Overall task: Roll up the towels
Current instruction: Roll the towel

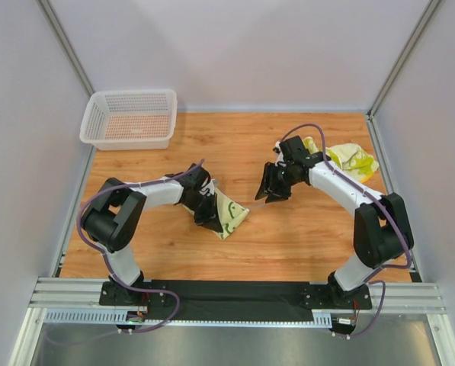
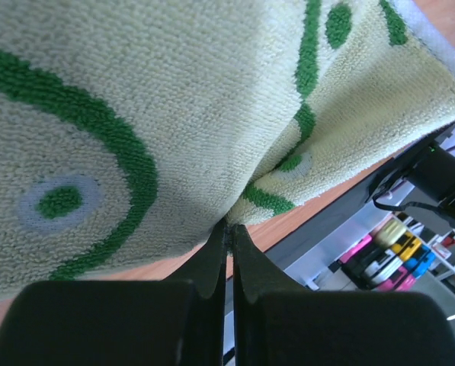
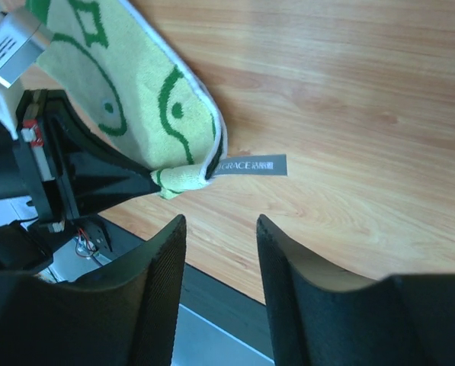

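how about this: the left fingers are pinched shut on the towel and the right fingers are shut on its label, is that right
Not quite. The right fingers are open and hold nothing, with the label ahead of them; the right wrist view shows it. The left fingers are pinched shut on the towel.

the right gripper [image 3: 221, 225] has its two black fingers apart, nothing between them. beyond them the left gripper [image 3: 139, 177] pinches one corner of a lime-yellow towel [image 3: 143, 91] with green lines. a grey label [image 3: 251, 165] sticks out there, over the wooden table [image 3: 349, 91].
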You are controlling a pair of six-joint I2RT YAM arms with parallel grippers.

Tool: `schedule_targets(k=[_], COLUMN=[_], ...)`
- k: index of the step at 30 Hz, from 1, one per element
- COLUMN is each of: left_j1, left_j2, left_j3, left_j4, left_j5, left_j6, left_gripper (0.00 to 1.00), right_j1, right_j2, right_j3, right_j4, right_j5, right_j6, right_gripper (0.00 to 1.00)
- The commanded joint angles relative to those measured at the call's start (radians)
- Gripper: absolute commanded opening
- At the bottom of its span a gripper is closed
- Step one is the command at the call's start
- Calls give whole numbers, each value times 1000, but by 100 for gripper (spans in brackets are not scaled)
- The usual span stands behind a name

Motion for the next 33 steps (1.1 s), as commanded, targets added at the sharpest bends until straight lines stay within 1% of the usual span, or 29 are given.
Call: schedule_targets(k=[1, 3, 6, 8, 9, 10, 11, 12, 13, 14, 15, 16, 17, 18, 19, 21, 22, 23, 24, 25, 27, 28, 31, 32, 33], left_j1=[9, 17, 45, 60, 62, 62, 62, 62, 62, 62, 62, 62, 62, 62, 62, 62, 62, 62, 62, 62, 62, 62, 62, 62, 62], left_j2=[3, -15, -34, -31, -25, -22, -18, -11, -8, -5, 4, 9, 14, 21, 21, 29, 35, 40, 52, 58, 75, 81, 101, 106, 118], left_j3=[-20, -31, -60, -66, -65, -60, -54, -51, -41, -34, -27, -8, 2, 13, 22, 50, 62, 68, 75, 81, 91, 104, 121, 124, 128], left_j4=[37, 40, 66, 71, 71, 71, 73, 73, 76, 73, 70, 57, 42, 27, -4, -35, -58, -71, -84, -93, -108, -118, -116, -113, -116], left_j5=[23, 17, 20, 28, 29, 31, 34, 36, 43, 42, 45, 46, 42, 37, 34, 20, 11, 6, 5, 5, 0, -1, -4, -4, -3], left_j6=[-47, -61, -96, -102, -102, -102, -104, -105, -107, -105, -102, -87, -78, -66, -53, -15, -4, 7, 20, 25, 37, 40, 43, 43, 43], left_gripper=[0, 0, 0, 0, 0, 0, 0, 0, 0, 0, 0, 0, 0, 0, 0, 0, 0, 0, 0, 0, 0, 0, 0, 0, 0], right_j1=[9, 29, 54, 61, 64, 64, 64, 66, 67, 69, 75, 81, 89, 107, 117, 124, 124, 123, 124, 121, 106, 101, 66, 58, 43], right_j2=[-75, -84, -98, -110, -117, -120, -120, -115, -106, -98, -88, -60, -45, -28, -6, 35, 31, -7, -33, -60, -138, -147, -124, -118, -104], right_j3=[-39, -50, -55, -12, 20, 124, 185, 251, 337, 484, 575, 737, 841, 935, 1029, 1263, 1293, 1290, 1248, 1214, 1125, 1123, 1204, 1206, 1197], right_j4=[100, 106, 100, 85, 48, 25, -2, -63, -99, -123, -189, -231, -281, -397, -459, -551, -535, -498, -437, -405, -290, -268, -260, -281, -265], right_j5=[-73, -92, -96, -115, -145, -157, -164, -158, -147, -141, -115, -86, -51, 44, 89, 129, 126, 120, 137, 143, 134, 131, 120, 123, 87], right_j6=[-21, -34, -58, -45, -20, 9, 47, 146, 199, 253, 340, 388, 432, 548, 592, 688, 746, 785, 820, 904, 972, 1003, 1019, 1022, 1029], right_gripper=[45, 50, 53, 53, 53, 53, 55, 57, 60, 65, 68, 70, 88, 100, 100, 100, 100, 100, 100, 100, 100, 100, 100, 100, 100])
